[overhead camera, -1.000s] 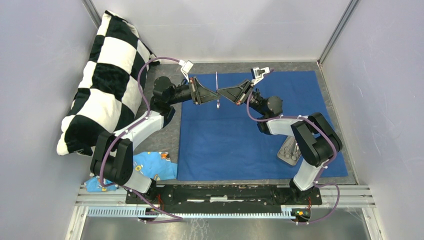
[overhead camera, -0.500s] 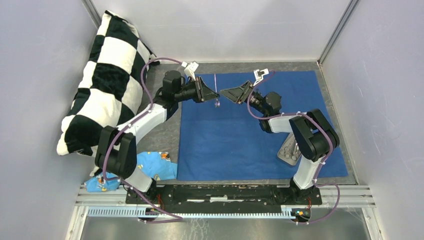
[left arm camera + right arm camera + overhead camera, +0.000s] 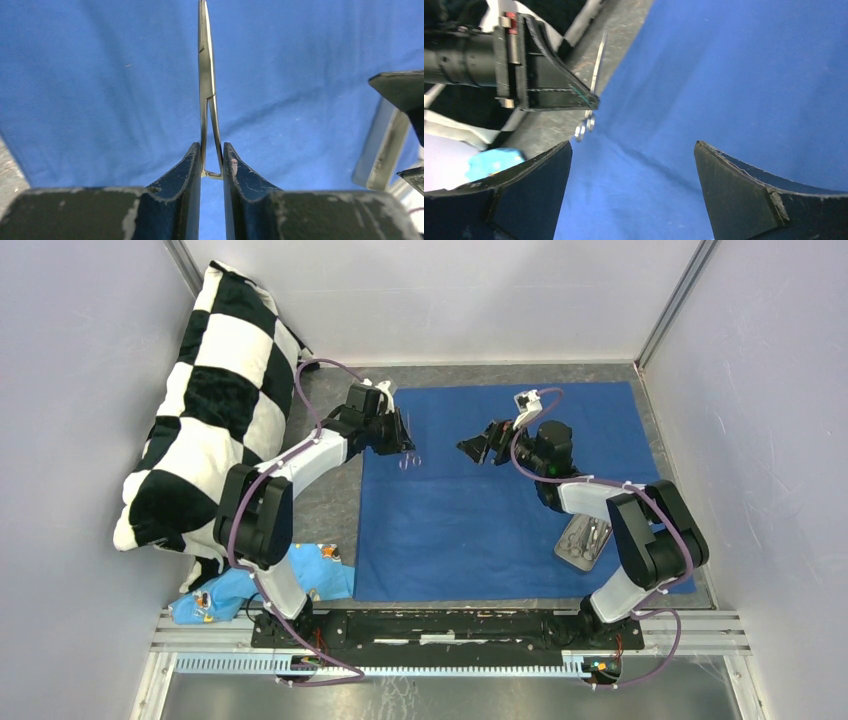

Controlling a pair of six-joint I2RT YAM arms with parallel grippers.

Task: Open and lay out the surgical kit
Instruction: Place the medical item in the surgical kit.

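The surgical kit's dark blue cloth point(image 3: 460, 530) lies spread flat on the table. Above the cloth's far left edge, my left gripper point(image 3: 405, 445) is shut on a thin silver scissor-like instrument point(image 3: 410, 460). In the left wrist view the jaws point(image 3: 211, 146) pinch its two shanks, and the instrument point(image 3: 205, 75) points away over the cloth. My right gripper point(image 3: 478, 448) hangs open to the right of it, nothing between its fingers point(image 3: 633, 143). The right wrist view shows the instrument point(image 3: 596, 65) with its finger rings hanging below the left gripper point(image 3: 549, 85). The steel tray point(image 3: 583, 540) with more instruments sits by the right arm.
A black-and-white checkered pillow point(image 3: 210, 400) leans against the left wall. A light blue patterned cloth scrap point(image 3: 290, 575) lies at the near left by the left arm's base. Bare grey tabletop point(image 3: 340, 510) runs between pillow and cloth. Walls close in on three sides.
The right gripper has opened, let go of the instrument and drawn back to the right. The left gripper has carried the instrument leftward and lower, toward the cloth's left edge.
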